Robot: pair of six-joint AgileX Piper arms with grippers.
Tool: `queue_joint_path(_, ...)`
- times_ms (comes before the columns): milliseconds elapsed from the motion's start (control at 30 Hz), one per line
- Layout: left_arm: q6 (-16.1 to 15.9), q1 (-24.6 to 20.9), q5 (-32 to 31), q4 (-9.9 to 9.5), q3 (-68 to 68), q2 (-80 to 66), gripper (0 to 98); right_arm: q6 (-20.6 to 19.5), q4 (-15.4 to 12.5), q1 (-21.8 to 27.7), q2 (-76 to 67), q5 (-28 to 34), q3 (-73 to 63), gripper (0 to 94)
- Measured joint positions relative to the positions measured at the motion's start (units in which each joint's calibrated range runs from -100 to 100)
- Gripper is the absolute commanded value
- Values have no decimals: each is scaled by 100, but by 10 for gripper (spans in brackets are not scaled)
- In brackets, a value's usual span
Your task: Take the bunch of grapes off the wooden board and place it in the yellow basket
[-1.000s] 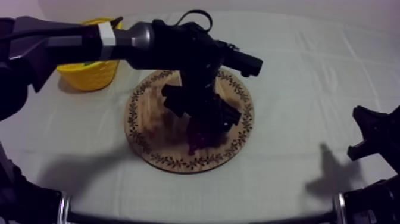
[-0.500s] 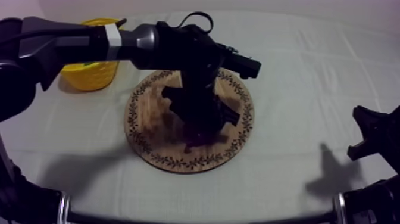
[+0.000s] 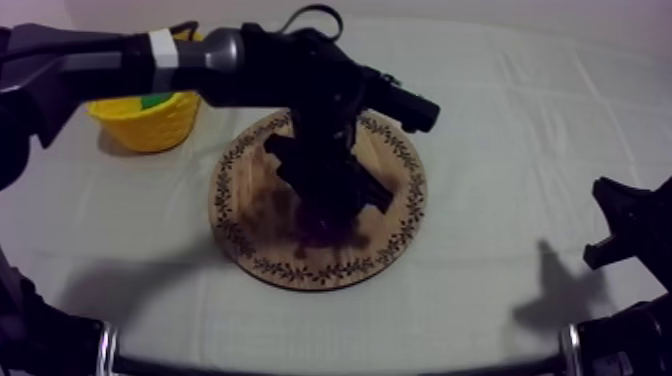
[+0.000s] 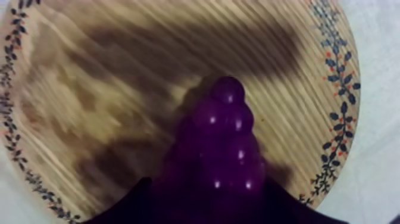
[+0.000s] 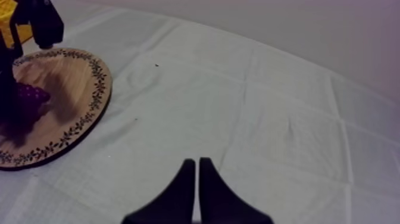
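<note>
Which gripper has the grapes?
The left gripper, shut on the bunch of grapes above the wooden board; the right gripper lies shut over bare cloth.

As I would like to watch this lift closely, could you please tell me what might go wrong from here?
The left gripper is shut on only the near end of the bunch of grapes; most of it sticks out beyond the grip, so it may drop onto the wooden board. The yellow basket sits off the board with something green inside, so the bunch could catch the rim or perch on top.
</note>
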Motion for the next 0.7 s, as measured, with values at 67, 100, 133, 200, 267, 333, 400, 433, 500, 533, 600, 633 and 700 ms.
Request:
queue_joint_path(67, -54, -41, 40, 0, 83, -210, 282, 0, 0, 0, 0, 0, 0, 4)
queue_joint_path(100, -93, -64, 40, 0, 148, -336, 273, 0, 0, 0, 0, 0, 0, 4)
queue_joint_path(133, -118, -80, 40, 0, 218, -441, 266, 0, 0, 0, 0, 0, 0, 4)
queue_joint_path(200, -189, -134, 39, 0, 458, -734, 251, 0, 0, 0, 0, 0, 0, 4)
queue_joint_path(267, -291, -194, 9, 6, 790, -1083, 245, 0, 0, 0, 0, 0, 0, 4)
queue_joint_path(333, -391, -285, -47, 20, 1148, -1430, 247, 0, 0, 0, 0, 0, 0, 4)
queue_joint_path(400, -517, -410, -77, 9, 1570, -1852, 251, 0, 0, 0, 0, 0, 0, 4)
queue_joint_path(433, -584, -482, -79, -5, 1780, -2073, 252, 0, 0, 0, 0, 0, 0, 4)
queue_joint_path(500, -708, -625, -88, -64, 2125, -2470, 250, 0, 0, 0, 0, 0, 0, 4)
queue_joint_path(533, -774, -697, -88, -114, 2298, -2650, 242, 0, 0, 0, 0, 0, 0, 4)
queue_joint_path(600, -871, -893, -93, -253, 2568, -3091, 232, 0, 0, 0, 0, 0, 0, 4)
queue_joint_path(633, -905, -998, -103, -342, 2650, -3303, 230, 0, 0, 0, 0, 0, 0, 4)
queue_joint_path(700, -953, -1220, -117, -472, 2692, -3681, 228, 0, 0, 0, 0, 0, 0, 4)
